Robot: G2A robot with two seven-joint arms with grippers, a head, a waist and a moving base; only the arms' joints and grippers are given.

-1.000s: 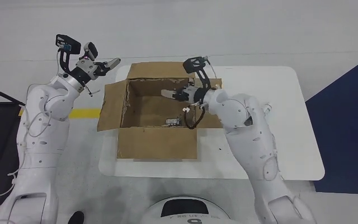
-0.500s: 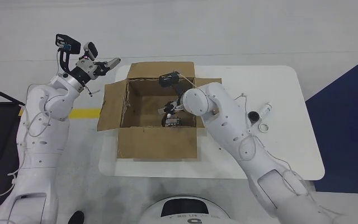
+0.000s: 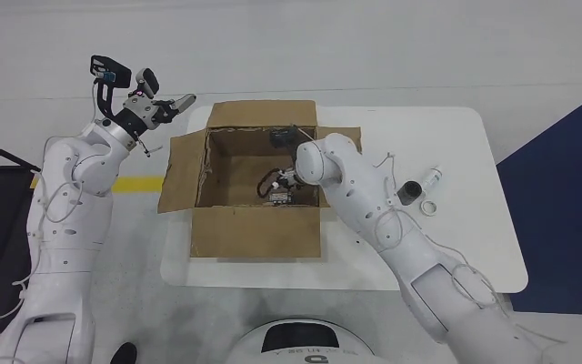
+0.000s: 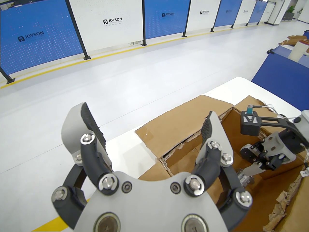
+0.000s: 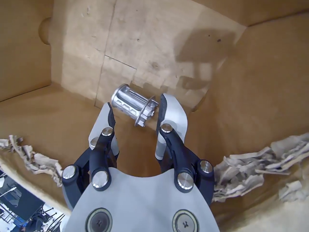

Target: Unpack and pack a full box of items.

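Right gripper (image 5: pixel 136 105) low inside the cardboard box (image 3: pixel 255 232), fingers apart and straddling a ribbed metal cylinder (image 5: pixel 131 108). Cylinder lying on its side on the box floor, toward the near right. Judged rigid, fairly heavy, smooth and prone to roll; best pinched across the barrel, clear of the flange. Right arm bent steeply down over the box's right wall. Left gripper (image 4: pixel 147 112) spread wide, held aloft beyond the box's far left corner.

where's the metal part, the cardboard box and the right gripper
metal part (image 5: pixel 131 108): right wrist view, on its ribbed barrel.
cardboard box (image 3: pixel 255 235): top view, on its near panel.
right gripper (image 5: pixel 135 101): right wrist view, midway between its open fingertips.
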